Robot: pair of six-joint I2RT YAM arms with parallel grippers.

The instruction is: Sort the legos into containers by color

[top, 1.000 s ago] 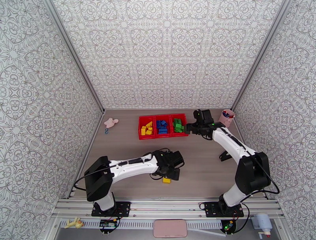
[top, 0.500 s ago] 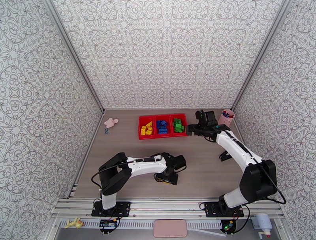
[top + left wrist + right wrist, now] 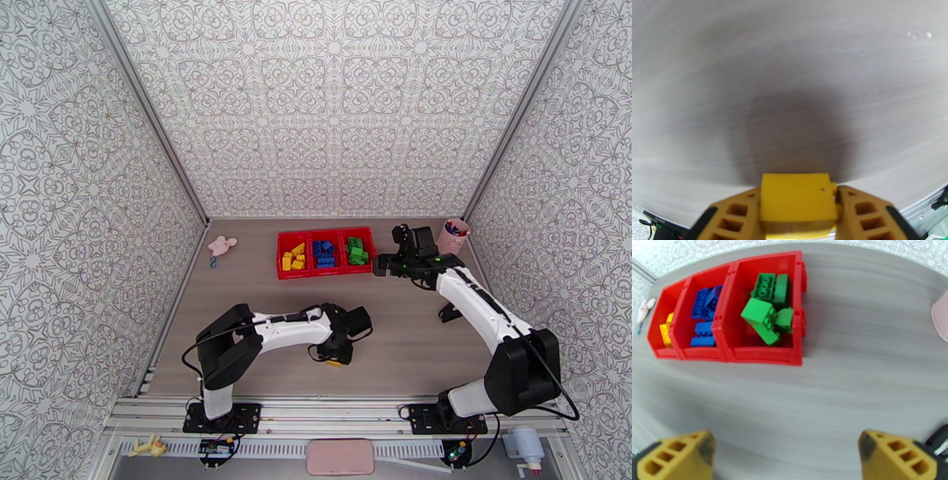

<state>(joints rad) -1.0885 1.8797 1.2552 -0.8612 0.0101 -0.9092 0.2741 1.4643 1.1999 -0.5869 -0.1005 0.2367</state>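
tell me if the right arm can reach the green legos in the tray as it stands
Probably yes. The right gripper hangs open just beside the tray, at the end where the green legos lie, with bare table between.

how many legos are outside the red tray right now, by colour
yellow: 1, the lego clamped in the left gripper
blue: 0
green: 0
total: 1

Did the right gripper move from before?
Yes, a little. The right gripper slid right, away from the tray and nearer the cup.
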